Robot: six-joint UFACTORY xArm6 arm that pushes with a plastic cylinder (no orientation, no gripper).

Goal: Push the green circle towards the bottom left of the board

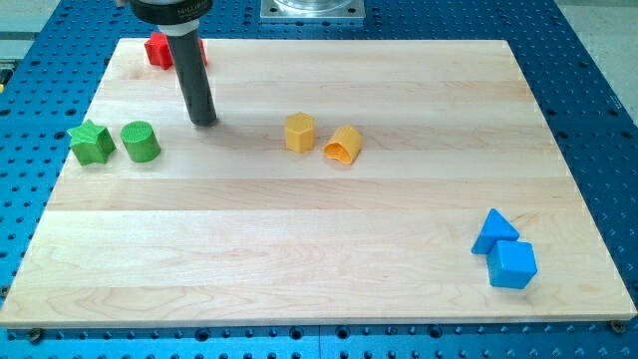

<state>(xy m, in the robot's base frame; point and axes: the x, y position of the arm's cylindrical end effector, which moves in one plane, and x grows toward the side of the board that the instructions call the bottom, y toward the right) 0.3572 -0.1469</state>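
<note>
The green circle is a short green cylinder at the board's left side. A green star sits just to its left, close beside it. My tip rests on the board to the upper right of the green circle, apart from it by a clear gap. The dark rod rises from the tip to the view's top.
A red block lies at the top left, partly hidden behind the rod. A yellow hexagon and a yellow arch-like block sit near the middle. A blue triangle and a blue cube touch at the bottom right. The wooden board lies on a blue perforated table.
</note>
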